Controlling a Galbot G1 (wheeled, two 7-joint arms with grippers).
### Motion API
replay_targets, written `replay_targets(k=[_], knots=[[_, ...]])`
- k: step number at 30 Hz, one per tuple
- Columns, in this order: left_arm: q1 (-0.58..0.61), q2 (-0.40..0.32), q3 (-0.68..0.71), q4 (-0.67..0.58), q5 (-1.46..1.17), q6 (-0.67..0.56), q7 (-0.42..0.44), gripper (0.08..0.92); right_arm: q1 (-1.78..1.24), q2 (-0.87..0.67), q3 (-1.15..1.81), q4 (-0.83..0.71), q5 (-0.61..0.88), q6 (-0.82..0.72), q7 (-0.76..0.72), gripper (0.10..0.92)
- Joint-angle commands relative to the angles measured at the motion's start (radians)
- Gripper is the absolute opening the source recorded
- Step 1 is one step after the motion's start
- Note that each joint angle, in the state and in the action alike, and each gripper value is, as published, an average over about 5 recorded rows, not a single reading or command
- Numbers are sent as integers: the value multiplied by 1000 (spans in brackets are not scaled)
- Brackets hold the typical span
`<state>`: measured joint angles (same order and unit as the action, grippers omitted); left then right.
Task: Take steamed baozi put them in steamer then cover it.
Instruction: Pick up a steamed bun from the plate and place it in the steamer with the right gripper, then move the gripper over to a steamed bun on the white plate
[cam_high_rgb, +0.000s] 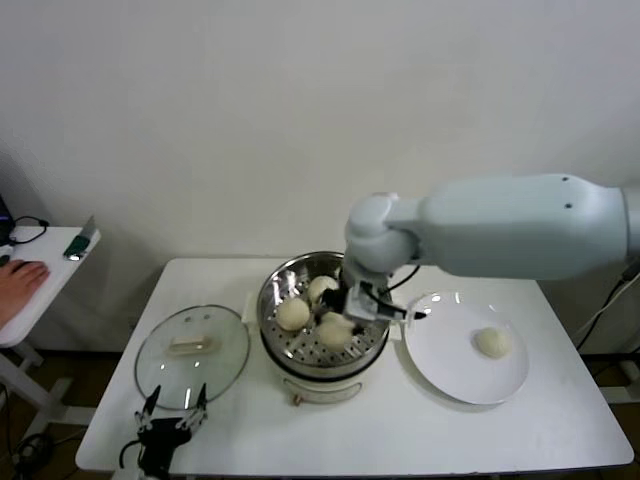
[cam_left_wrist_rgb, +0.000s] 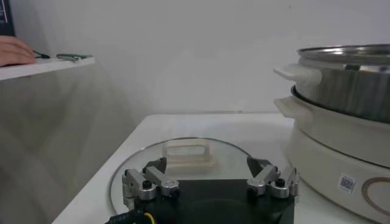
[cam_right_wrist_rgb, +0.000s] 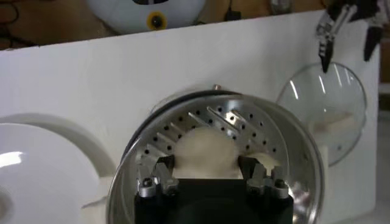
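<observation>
Right gripper (cam_right_wrist_rgb: 207, 176) hides part of its bun (cam_right_wrist_rgb: 206, 149).

creamy-white baozi (cam_high_rgb: 293, 314), shiny perforated steel steamer (cam_high_rgb: 372, 350), white plate (cam_high_rgb: 450, 370)

Three creamy baozi (cam_high_rgb: 293, 314) inside the steel steamer (cam_high_rgb: 275, 288), one on the plate; glass cover (cam_high_rgb: 192, 356) flat alongside.
</observation>
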<state>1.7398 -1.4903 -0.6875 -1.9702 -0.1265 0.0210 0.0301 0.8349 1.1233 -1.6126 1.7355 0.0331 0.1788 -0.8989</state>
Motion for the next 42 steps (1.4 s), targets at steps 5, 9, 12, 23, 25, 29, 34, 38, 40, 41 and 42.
replay_targets(k=[5,9,12,23,25,29,34,38,40,41,42], knots=[[2,-1,-1,6,0,-3,-1,823,-134,55,3,-44,-155,24,35,696],[1,-2,1,8,0,-4,-2,823,-146,62,8,-62,-166,20,52,696],[0,-2,2,7,-1,-5,-2,823,-142,64,14,-68,-167,19,64,700],[-4,-4,7,9,1,-5,-2,823,-4,-65,61,-78,33,33,-18,822],[-6,-3,7,11,0,-5,-2,823,57,-126,45,-101,138,14,-58,823],[-14,-1,8,14,-1,-4,-2,823,206,-243,-83,-206,438,-83,-128,823],[-22,5,10,14,-6,-4,-2,823,276,-389,-217,-354,586,-198,-187,823],[-28,9,8,12,-10,-5,-1,823,237,-505,-284,-415,557,-228,-200,823],[-30,10,7,12,-7,-6,0,823,183,-553,-288,-425,515,-236,-195,823],[-30,10,6,12,-5,-7,0,823,144,-577,-275,-430,489,-242,-191,823],[-30,9,5,12,-4,-8,0,823,104,-596,-257,-434,465,-248,-185,823]])
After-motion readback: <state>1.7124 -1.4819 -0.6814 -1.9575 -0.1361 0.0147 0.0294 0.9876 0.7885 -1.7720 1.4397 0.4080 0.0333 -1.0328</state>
